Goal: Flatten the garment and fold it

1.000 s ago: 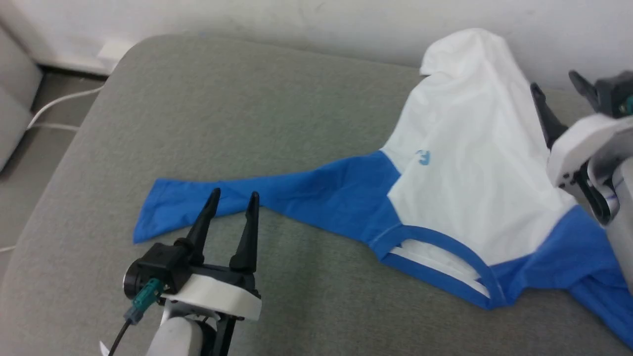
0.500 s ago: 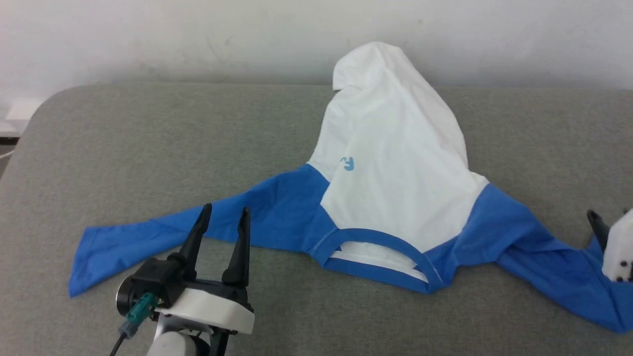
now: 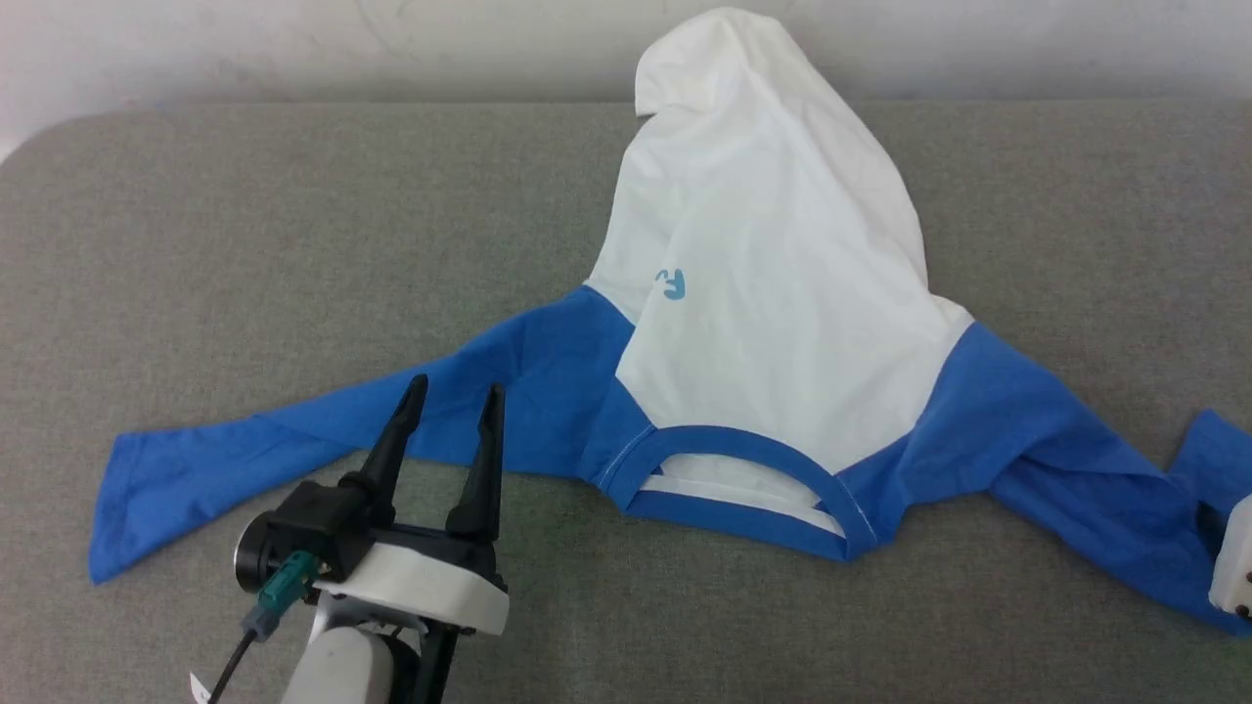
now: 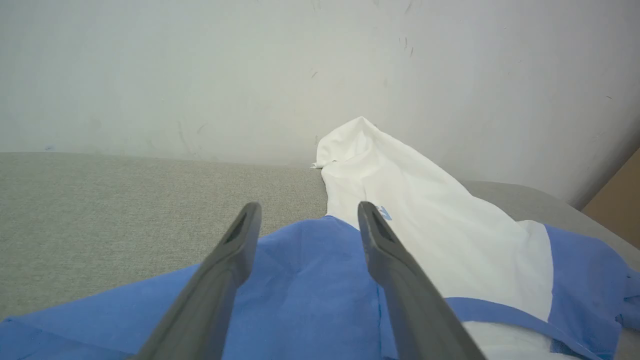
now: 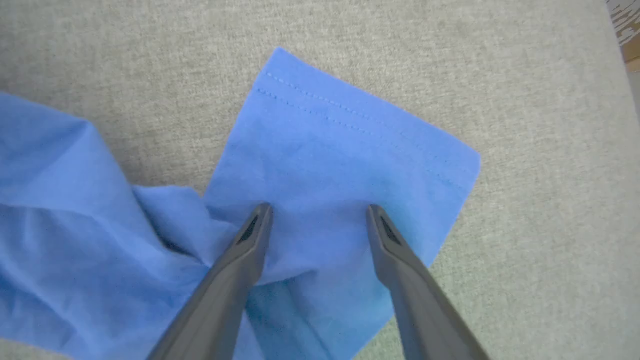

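The garment [image 3: 773, 293] lies on the grey cushion with its blue neckband [image 3: 734, 479] nearest me and its white body bunched toward the wall. One blue sleeve stretches flat to the left, the other lies crumpled at the right. My left gripper [image 3: 455, 396] is open, tips over the near edge of the left sleeve [image 4: 305, 280], holding nothing. My right gripper [image 5: 319, 210] is open too, its tips above the folded cuff [image 5: 360, 150] of the right sleeve, the cloth lying below them ungripped. In the head view just a bit of that gripper's white housing [image 3: 1234, 572] shows.
A pale wall [image 3: 293, 39] runs right behind the grey cushion [image 3: 245, 244], and the garment's white end leans against it. Bare cushion spreads to the left and along the front edge. A tan surface [image 4: 620, 200] shows beyond the cushion's right end.
The head camera has swung left to right, so the garment now sits centred. My right gripper dropped from beside the white body to above the right cuff. The left gripper stays open.
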{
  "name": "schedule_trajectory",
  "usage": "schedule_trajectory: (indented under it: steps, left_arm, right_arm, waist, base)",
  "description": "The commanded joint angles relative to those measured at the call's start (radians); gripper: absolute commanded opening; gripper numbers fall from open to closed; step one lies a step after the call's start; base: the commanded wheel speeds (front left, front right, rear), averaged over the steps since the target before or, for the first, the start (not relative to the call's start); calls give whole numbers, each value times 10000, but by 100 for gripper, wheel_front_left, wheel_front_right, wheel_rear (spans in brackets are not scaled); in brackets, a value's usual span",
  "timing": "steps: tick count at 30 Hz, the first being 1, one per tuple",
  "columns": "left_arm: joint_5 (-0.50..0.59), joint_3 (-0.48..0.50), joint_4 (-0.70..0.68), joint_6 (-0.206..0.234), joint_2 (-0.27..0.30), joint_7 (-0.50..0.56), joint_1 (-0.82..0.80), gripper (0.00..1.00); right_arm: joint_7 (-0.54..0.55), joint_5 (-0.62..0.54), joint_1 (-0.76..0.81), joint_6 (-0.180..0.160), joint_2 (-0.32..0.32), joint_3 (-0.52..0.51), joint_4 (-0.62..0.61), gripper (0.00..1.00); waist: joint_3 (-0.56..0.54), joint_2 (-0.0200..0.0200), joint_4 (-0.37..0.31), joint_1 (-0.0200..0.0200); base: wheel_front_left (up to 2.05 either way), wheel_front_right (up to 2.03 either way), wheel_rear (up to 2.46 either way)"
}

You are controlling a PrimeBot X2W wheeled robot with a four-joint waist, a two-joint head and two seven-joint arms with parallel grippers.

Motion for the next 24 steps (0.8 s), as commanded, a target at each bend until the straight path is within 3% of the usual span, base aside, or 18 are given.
schedule_trajectory:
  steps: [1, 4, 5, 6, 7, 15, 24]
  left_arm:
    - [37, -34, 35, -64, 78, -47, -173, 100]
    - [11, -109, 40, -66, 133, -47, -302, 100]
    - [6, -123, 39, -66, 143, -47, -325, 100]
    - [0, -133, 41, -67, 151, -47, -338, 100]
    - [-7, -141, 44, -67, 159, -47, -351, 100]
    - [-66, -136, 188, -68, 127, -47, -239, 100]
    - [-177, -361, 121, -68, -6, -47, -337, 100]
  right_arm:
    - [-80, -154, 4, -21, 112, -131, 121, 100]
    - [-174, -334, -44, -21, 213, -202, 490, 100]
    - [-180, -374, -42, -21, 254, -185, 617, 82]
    - [-201, -403, -37, -21, 266, -174, 747, 28]
    - [-262, -422, -45, -21, 251, -158, 862, 0]
    - [-1728, -1229, -612, -21, -227, -249, 465, 0]
    - [-2793, -2202, -2671, -21, -1733, -170, -909, 0]
  waist:
    - [326, 0, 73, -1]
    - [512, 0, 129, -1]
    - [540, 0, 137, -1]
    - [559, 0, 142, -1]
    - [570, 0, 146, -1]
    - [41, 0, 95, -1]
    - [20, 0, 610, -1]
  base:
    - [0, 0, 0]
    - [0, 0, 0]
    - [0, 0, 0]
    - [0, 0, 0]
    - [0, 0, 0]
    - [0, 0, 0]
    - [0, 0, 0]
